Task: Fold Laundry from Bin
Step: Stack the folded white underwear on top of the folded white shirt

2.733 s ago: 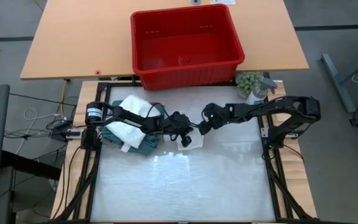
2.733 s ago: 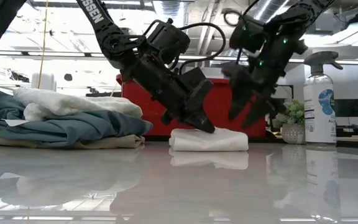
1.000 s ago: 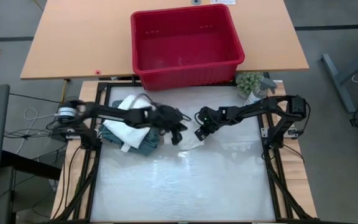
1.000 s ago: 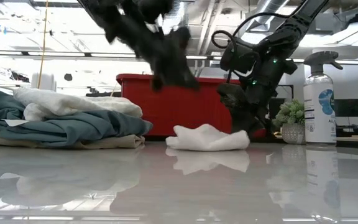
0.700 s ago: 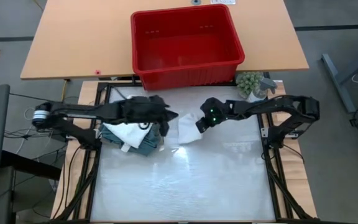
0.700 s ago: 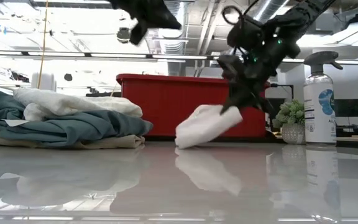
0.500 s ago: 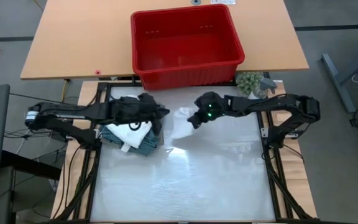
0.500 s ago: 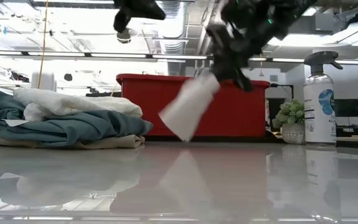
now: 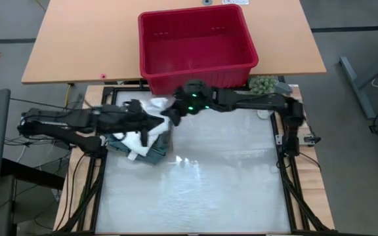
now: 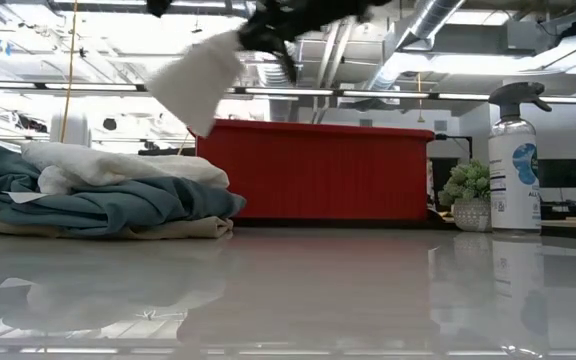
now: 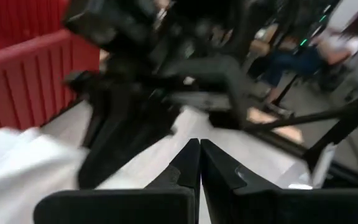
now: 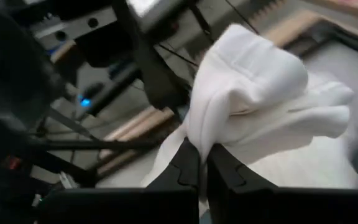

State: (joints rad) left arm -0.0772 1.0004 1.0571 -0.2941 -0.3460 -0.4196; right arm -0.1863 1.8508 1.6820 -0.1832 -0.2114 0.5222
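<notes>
R gripper (image 12: 197, 163) pinched shut on small folded white cloth (image 10: 196, 84), carried in air above stack of folded laundry (image 10: 98, 200) at table's L side; L gripper (image 11: 196, 163) closed, empty, over stack; bin (image 9: 195, 46) looks empty, so task prob nearly done.

Blurred right hand (image 10: 268, 35), perhaps cropped

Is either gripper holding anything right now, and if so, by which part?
The right gripper is shut on the small folded white cloth, pinching a gathered fold at its edge and carrying it off the table. The left gripper is shut and empty.
</notes>
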